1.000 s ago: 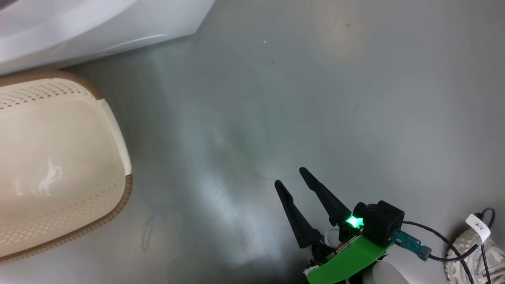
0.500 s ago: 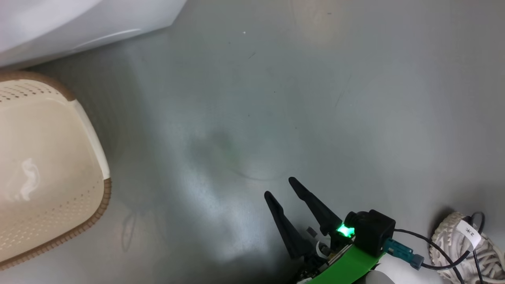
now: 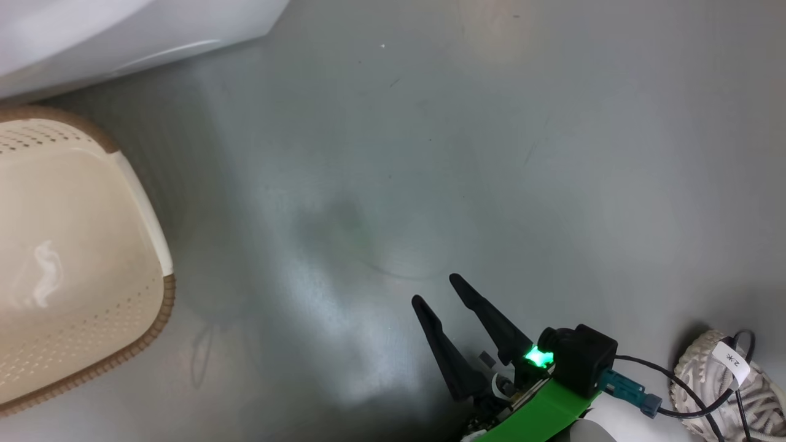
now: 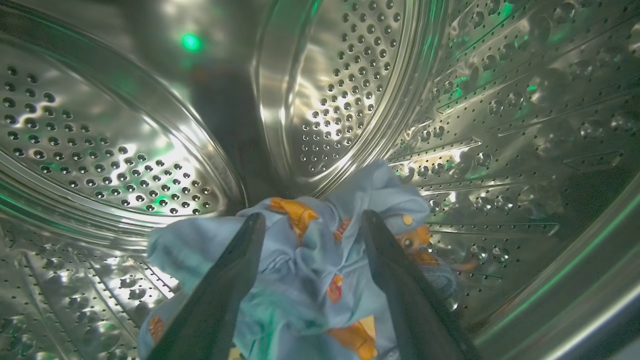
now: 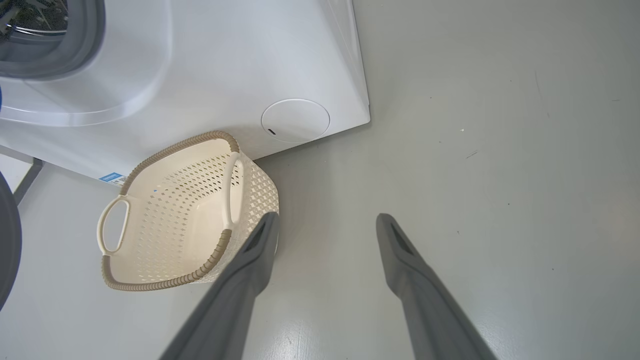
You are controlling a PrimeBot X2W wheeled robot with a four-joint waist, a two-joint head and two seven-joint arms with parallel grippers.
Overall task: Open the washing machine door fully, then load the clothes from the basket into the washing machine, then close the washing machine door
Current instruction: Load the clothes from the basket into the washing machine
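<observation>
Your left gripper [image 4: 312, 220] is spread inside the washing machine [image 4: 350, 75], the blue clothes [image 4: 310, 270] between its fingers [image 4: 225, 280]. Your right gripper [image 3: 436, 288] hangs spread over the floor [image 3: 430, 153] near the basket [image 3: 73, 245]; a cable tag [image 3: 731, 362] shows "2".

Two claws, each with two dark fingers: the right gripper [image 5: 326, 217] and the left gripper [image 4: 312, 216]. One basket [image 5: 260, 190] just left of the right claw's fingers, with two white handles [image 5: 231, 187]. One washing machine [image 5: 240, 60] beyond it, bearing one round flap [image 5: 295, 120] and one blue sticker [image 5: 112, 176]. One bundle of light blue clothes [image 4: 300, 270] between the left claw's fingers. One pale shoe [image 3: 697, 374] right of the right claw
</observation>
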